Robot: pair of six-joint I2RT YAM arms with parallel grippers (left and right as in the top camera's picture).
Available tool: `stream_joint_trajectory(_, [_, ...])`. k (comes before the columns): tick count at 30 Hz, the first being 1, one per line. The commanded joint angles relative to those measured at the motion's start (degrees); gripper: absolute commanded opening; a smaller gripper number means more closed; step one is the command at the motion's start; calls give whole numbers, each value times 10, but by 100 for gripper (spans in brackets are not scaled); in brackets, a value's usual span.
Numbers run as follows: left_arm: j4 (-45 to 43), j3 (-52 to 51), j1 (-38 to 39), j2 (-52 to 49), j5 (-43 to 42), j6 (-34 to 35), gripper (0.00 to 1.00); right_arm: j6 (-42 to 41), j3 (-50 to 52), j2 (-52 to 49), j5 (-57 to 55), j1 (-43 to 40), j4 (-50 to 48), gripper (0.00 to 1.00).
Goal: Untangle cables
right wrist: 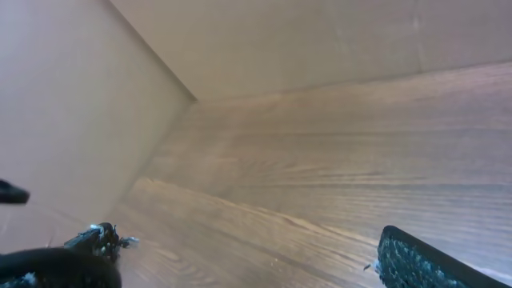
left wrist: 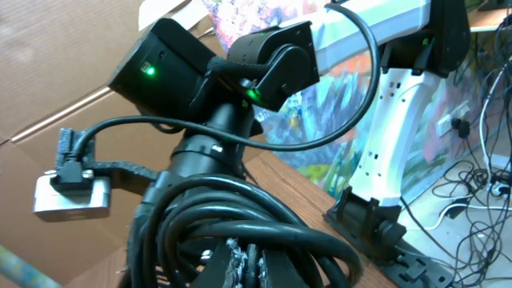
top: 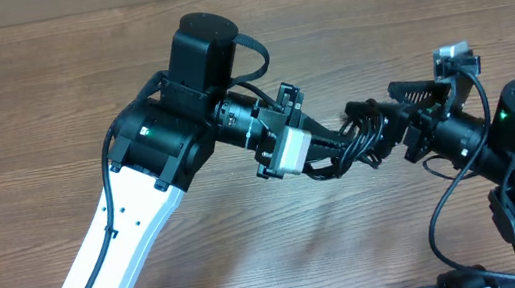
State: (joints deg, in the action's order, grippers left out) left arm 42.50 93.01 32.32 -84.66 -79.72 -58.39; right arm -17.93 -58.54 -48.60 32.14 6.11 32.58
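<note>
Black cables (top: 355, 148) bunch mid-frame, partly hidden between the meeting tools; left tool (top: 338, 145) pinches them, right tool (top: 383, 126) spread wide.

The right pincer (right wrist: 244, 260) gapes wide over the wooden table (right wrist: 360, 160).

I see a brown wood-grain table (top: 20, 107) with a smooth matt finish, thin black cables (top: 353, 143) sheathed in glossy rubbery plastic, matt black plastic arm housings (top: 203, 46) and smooth white plastic arm shells (top: 119, 239)

Soft even light; nearest cables (left wrist: 232, 186) blurred
</note>
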Motion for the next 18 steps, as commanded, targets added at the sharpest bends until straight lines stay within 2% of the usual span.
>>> stream_joint_trajectory(1, [6, 11, 19, 15, -58, 12, 4, -25, 3, -4, -42, -2, -16, 100])
stream_joint_trajectory(7, [13, 11, 40, 15, -55, 12, 5, -36, 3, -4, -76, -2, -49, 100])
stream_joint_trajectory(18, [56, 11, 40, 15, -36, 12, 4, -61, 3, -4, -281, -2, -49, 100])
